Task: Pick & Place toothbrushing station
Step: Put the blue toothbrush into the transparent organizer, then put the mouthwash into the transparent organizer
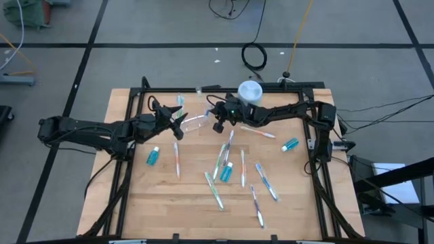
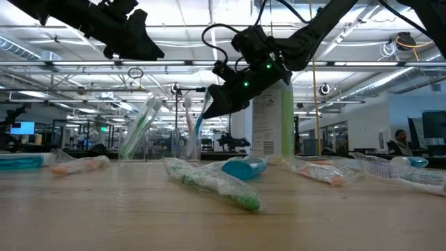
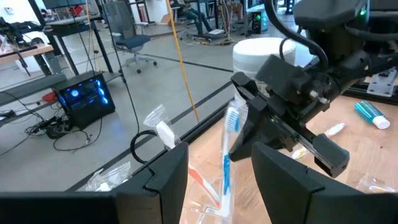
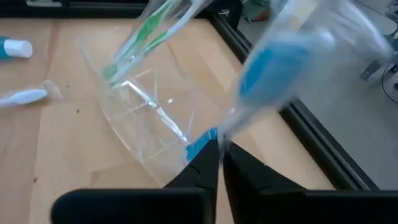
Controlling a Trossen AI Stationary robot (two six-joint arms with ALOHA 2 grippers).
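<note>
1. We see the clear cup near the table's back edge, standing free of the left gripper's wide-set fingers.
2. Right gripper, just beside it, pinches a blue toothbrush over the cup.

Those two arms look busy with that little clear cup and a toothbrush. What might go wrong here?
Neither gripper holds the clear cup, so the green toothbrush already inside might tip it over.

The right gripper pinches the blue toothbrush only by its thin wrapped end; it could twist or miss the cup.

The tall white-lidded canister stands just behind the right arm and might get bumped.
</note>
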